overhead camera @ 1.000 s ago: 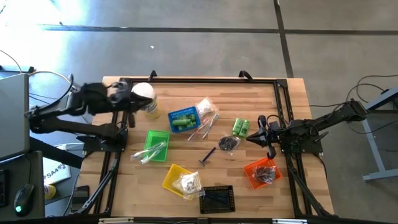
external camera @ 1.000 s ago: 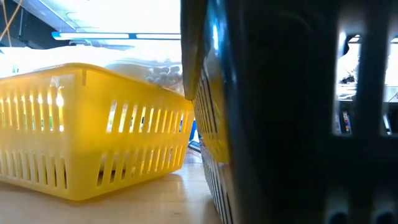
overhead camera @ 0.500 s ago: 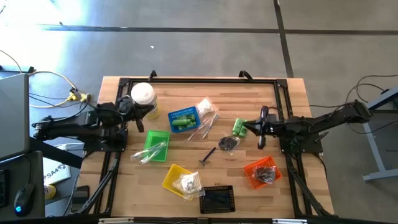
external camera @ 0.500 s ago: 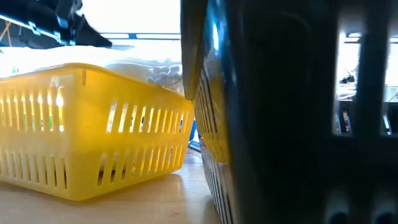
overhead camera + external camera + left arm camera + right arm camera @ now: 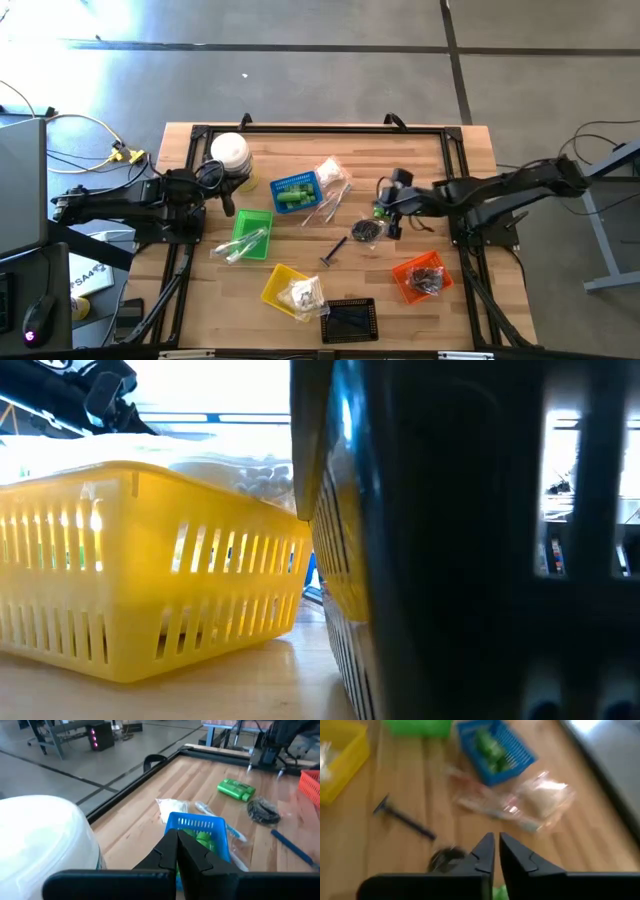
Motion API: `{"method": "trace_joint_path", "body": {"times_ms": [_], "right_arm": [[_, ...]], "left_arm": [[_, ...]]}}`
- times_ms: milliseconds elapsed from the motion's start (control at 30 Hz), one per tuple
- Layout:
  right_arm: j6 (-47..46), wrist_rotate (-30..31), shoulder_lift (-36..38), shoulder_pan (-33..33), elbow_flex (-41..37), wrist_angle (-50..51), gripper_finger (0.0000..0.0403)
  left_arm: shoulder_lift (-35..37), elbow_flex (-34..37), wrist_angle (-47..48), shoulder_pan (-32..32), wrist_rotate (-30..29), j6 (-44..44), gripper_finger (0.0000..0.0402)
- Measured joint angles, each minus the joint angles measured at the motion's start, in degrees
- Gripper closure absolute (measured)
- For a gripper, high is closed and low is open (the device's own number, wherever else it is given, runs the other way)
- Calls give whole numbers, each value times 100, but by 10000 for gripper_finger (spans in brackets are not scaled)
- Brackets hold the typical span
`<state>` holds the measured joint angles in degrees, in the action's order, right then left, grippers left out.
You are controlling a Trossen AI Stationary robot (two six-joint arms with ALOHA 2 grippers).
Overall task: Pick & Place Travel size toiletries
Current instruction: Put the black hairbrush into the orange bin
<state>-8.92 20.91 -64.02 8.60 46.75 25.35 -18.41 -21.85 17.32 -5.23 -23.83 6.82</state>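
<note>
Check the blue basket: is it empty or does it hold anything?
Not empty. The blue basket holds green bottles, seen through its mesh in the left wrist view and from above in the high view.

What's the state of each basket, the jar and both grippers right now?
Blue basket: upright, holds green bottles.
Green basket: holds a clear sachet.
Yellow basket: holds a white packet.
Orange basket: holds dark pieces.
Black basket: upright, contents unclear.
White-lidded jar: upright, lid on.
Left gripper: shut, empty, beside the jar.
Right gripper: nearly shut, empty, over the loose green bottles.
</note>
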Motion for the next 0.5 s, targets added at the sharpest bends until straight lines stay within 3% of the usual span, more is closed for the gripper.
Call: {"method": "trace_joint_path", "body": {"times_ms": [133,333,500], "right_arm": [[-321,-459,-659,75,323,424,328],[-693,-1047,-1552,531,373,168,218],[-1041,-702,-2278,976,368,198,174]], "left_arm": [[2,0,55,0,15,-97,401],[2,0,239,0,59,-97,401],[2,0,406,0,87,-97,401]]}}
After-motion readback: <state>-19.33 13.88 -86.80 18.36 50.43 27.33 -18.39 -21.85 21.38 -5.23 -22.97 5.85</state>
